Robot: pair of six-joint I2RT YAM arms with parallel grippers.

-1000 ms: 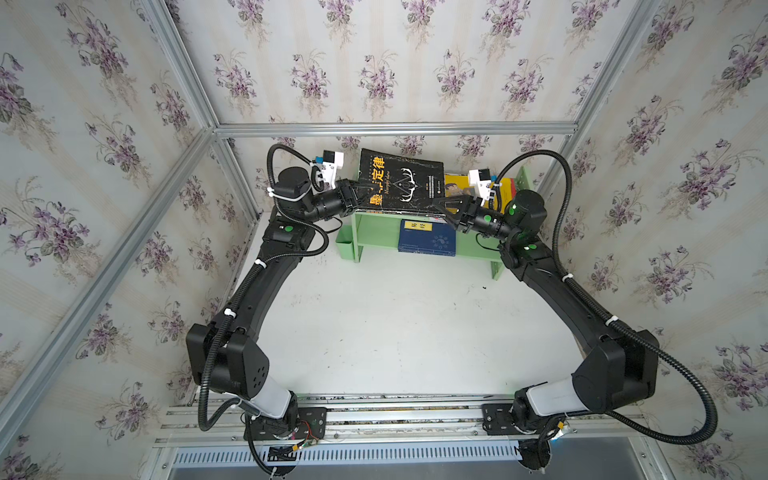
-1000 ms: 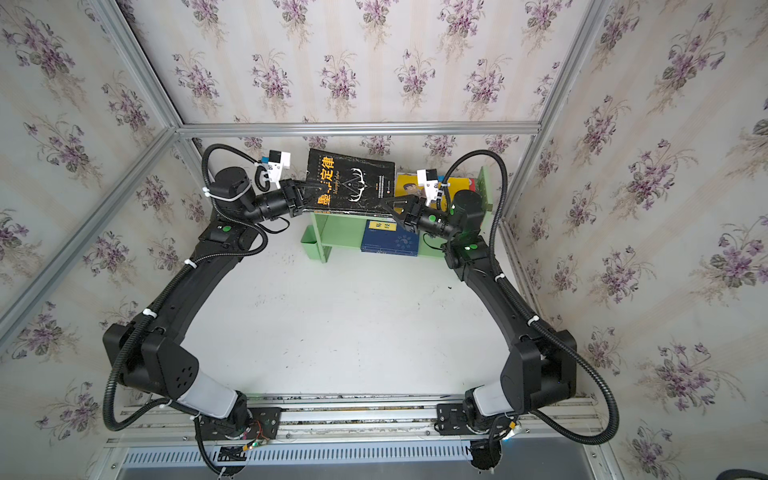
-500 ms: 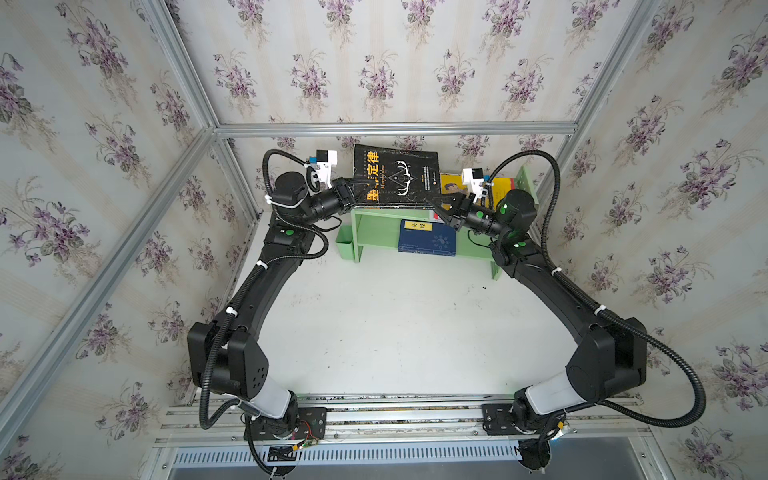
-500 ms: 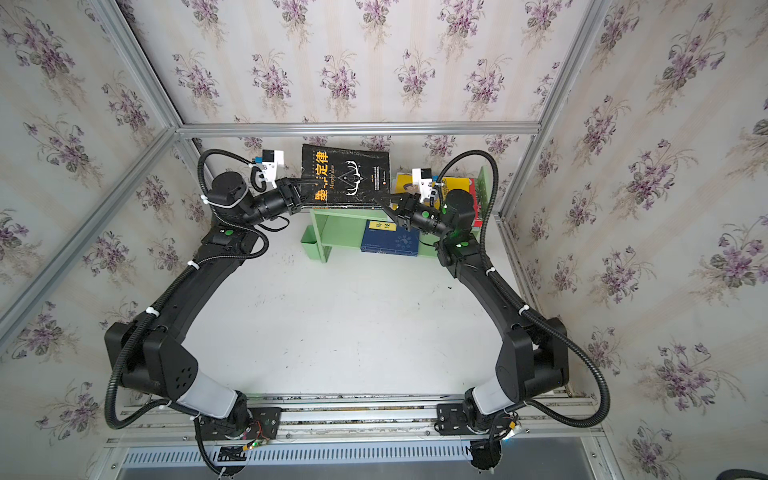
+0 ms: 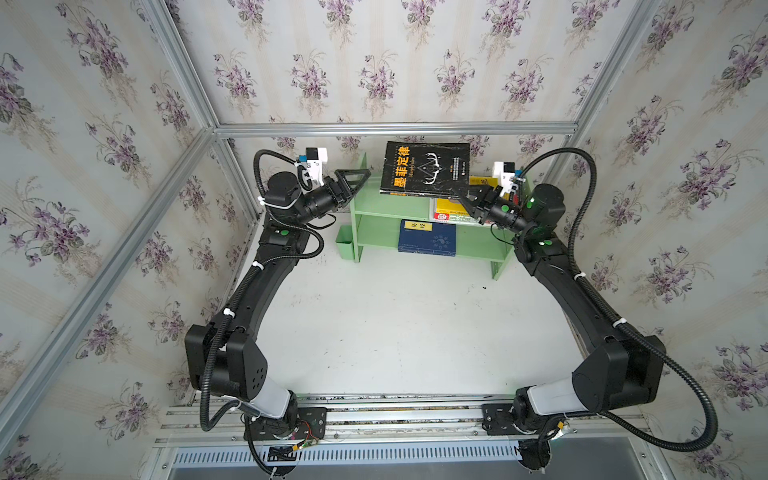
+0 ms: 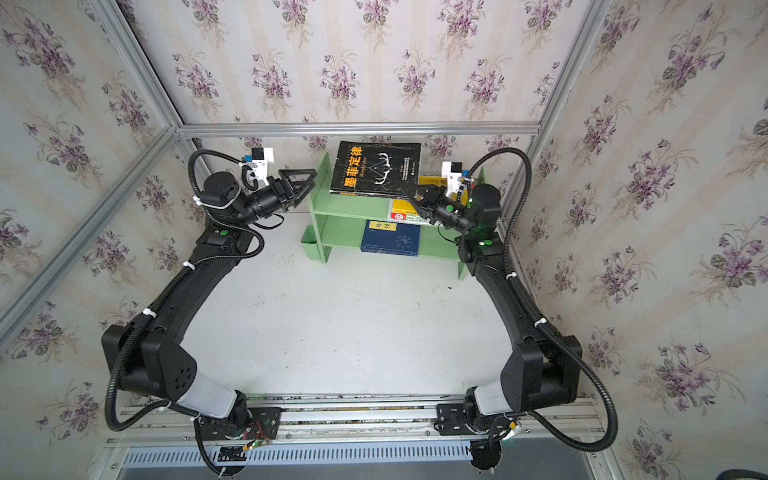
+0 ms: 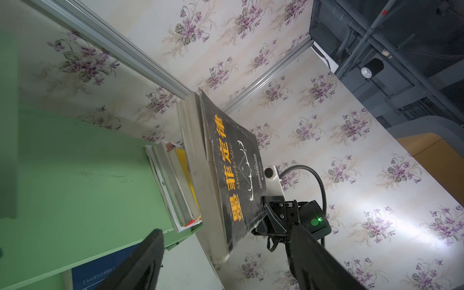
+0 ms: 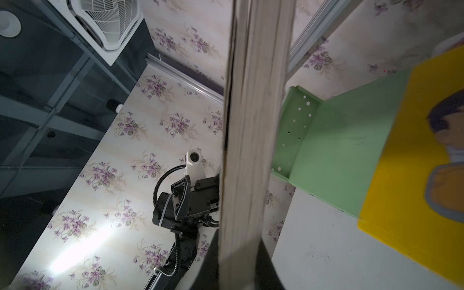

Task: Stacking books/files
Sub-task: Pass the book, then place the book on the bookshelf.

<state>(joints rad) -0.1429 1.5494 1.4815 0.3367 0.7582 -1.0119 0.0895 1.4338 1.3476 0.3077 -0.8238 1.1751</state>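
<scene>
The black book (image 5: 426, 168) (image 6: 376, 168) with an orange title and antlers hangs above the green shelf (image 5: 386, 205) (image 6: 349, 205). My right gripper (image 5: 459, 193) (image 6: 411, 193) (image 8: 238, 256) is shut on its near right corner; its page edge (image 8: 253, 125) fills the right wrist view. My left gripper (image 5: 359, 183) (image 6: 307, 180) (image 7: 224, 229) stands open just left of the book (image 7: 233, 180), not touching it. A yellow book (image 5: 451, 205) (image 8: 411, 150) tops a small stack (image 7: 175, 180) on the upper shelf. A navy book (image 5: 428, 237) (image 6: 390, 239) lies on the lower shelf.
A small green cup (image 5: 344, 245) stands at the shelf's left foot. The shelf sits against the back wall between the two arms. The white table (image 5: 395, 324) stretches in front of it, and flowered walls with aluminium posts close in on both sides.
My left gripper has opened, let go of the black book and drawn back to the left. The book now hangs from the right gripper alone, a little farther back.
</scene>
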